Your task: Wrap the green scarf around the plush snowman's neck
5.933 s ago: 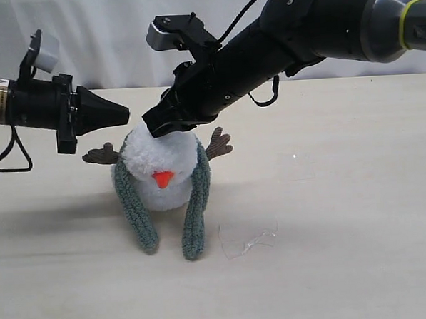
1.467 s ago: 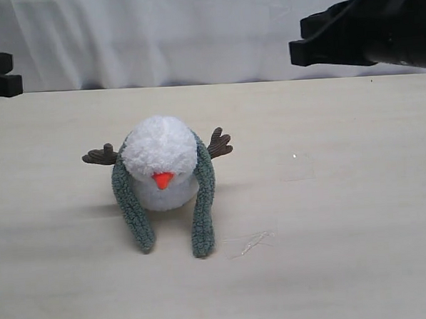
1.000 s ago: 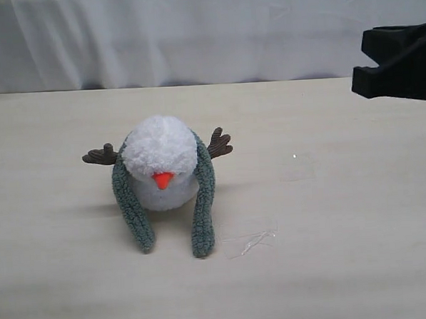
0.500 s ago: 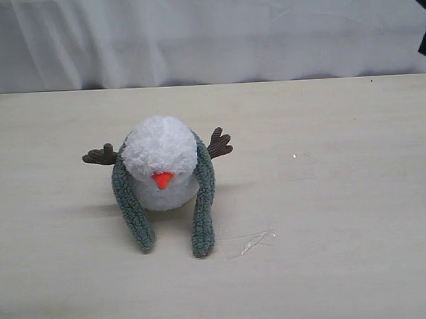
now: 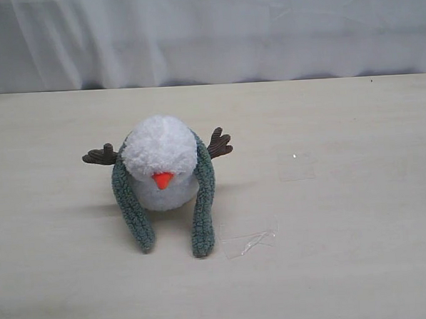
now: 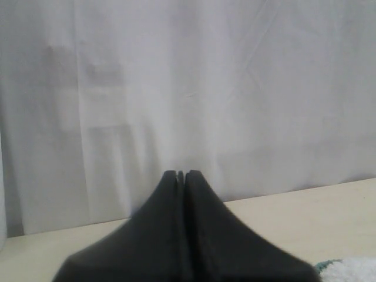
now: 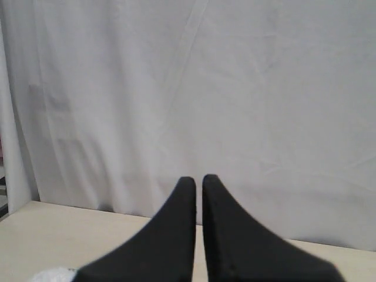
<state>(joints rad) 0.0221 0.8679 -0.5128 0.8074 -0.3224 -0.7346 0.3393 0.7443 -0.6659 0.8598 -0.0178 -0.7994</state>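
- Black jaws of the left gripper [image 6: 181,176] are pressed together on nothing. The right gripper [image 7: 198,179] shows only a hairline slit and is also empty. Both face the white curtain [image 5: 206,31], and neither arm appears in the exterior view.
- Only a sliver of white fluff sits at the edge of each wrist view, so any return reach would start nearly blind and could shove the light toy over.
- The plush snowman [image 5: 161,162] sits on the table [image 5: 343,195], left of centre, with its orange nose [image 5: 162,179] to the front.
- The green scarf [image 5: 203,196] passes behind its head, and both ends hang down the front, uncrossed and resting on the table. It looks draped rather than wound, so a nudge or its own weight could slide it off.
- A clear plastic scrap [image 5: 249,242] lies just beside one scarf end. A pinch there could snag it.
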